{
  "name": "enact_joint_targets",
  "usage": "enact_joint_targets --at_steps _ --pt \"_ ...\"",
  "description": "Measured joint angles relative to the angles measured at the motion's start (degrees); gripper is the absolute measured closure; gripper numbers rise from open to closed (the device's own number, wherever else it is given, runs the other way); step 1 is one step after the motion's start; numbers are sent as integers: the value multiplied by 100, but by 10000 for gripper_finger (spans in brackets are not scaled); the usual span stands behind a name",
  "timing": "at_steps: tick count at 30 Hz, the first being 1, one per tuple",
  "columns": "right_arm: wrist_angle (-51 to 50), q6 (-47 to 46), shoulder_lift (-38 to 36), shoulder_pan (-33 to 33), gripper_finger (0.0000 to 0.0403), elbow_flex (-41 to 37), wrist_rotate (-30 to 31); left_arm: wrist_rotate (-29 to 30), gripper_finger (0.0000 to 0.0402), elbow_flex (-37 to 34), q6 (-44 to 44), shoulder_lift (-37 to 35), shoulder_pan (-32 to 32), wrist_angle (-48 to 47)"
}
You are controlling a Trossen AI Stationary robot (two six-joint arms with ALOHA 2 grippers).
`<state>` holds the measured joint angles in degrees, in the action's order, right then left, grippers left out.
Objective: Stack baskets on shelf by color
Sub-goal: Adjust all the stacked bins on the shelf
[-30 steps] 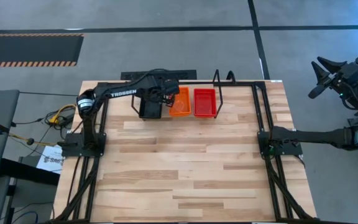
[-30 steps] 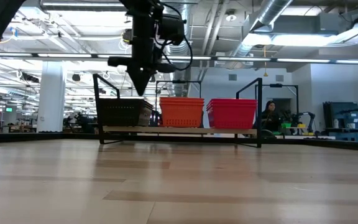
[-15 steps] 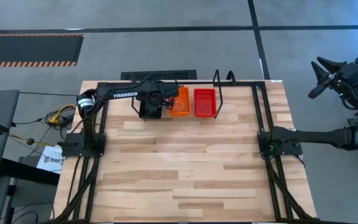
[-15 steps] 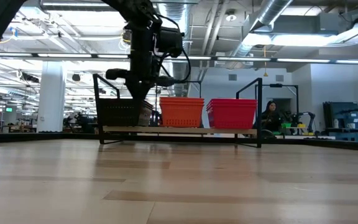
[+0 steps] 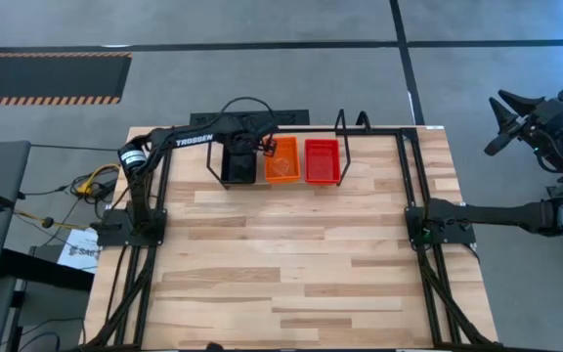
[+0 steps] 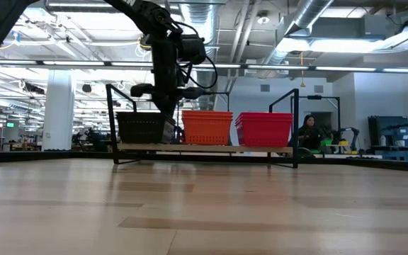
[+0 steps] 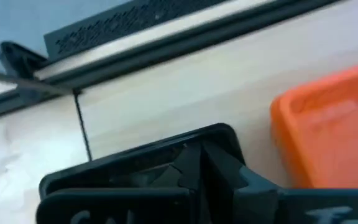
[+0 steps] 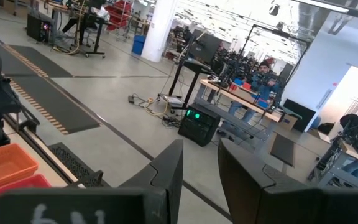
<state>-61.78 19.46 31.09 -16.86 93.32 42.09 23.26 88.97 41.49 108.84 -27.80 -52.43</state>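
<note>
Baskets sit in three stacks on the shelf (image 6: 204,149) at the desk's (image 5: 291,254) far edge: black stack (image 6: 144,127), orange stack (image 6: 207,127), red stack (image 6: 264,128). How many are in each stack is hard to make out. The left claw (image 6: 167,113), fingers closed together, is down at the black stack's right end; contact is hidden. A second ago it hung higher above that stack. The right claw (image 8: 197,180) is parked off the desk, fingers parted, holding nothing.
</note>
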Motion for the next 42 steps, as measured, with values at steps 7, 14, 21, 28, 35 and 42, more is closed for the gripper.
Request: enact_joint_targets --at_steps 7,14,21,28,35,42 --pt "-39 0 0 0 282 0 0 -50 401 0 -39 0 -70 164" --pt "-37 -8 0 0 282 0 -1 -50 401 0 -103 0 -59 460" --pt "-37 -11 0 0 282 0 0 -47 401 0 -146 0 -59 513" --pt "-35 -11 0 0 282 0 -1 -154 402 12 -146 1 18 642" --pt "-117 -10 0 0 282 0 0 -67 401 15 -120 -2 224 634" --pt "-120 -9 0 0 282 0 0 82 401 17 -275 -55 26 475"
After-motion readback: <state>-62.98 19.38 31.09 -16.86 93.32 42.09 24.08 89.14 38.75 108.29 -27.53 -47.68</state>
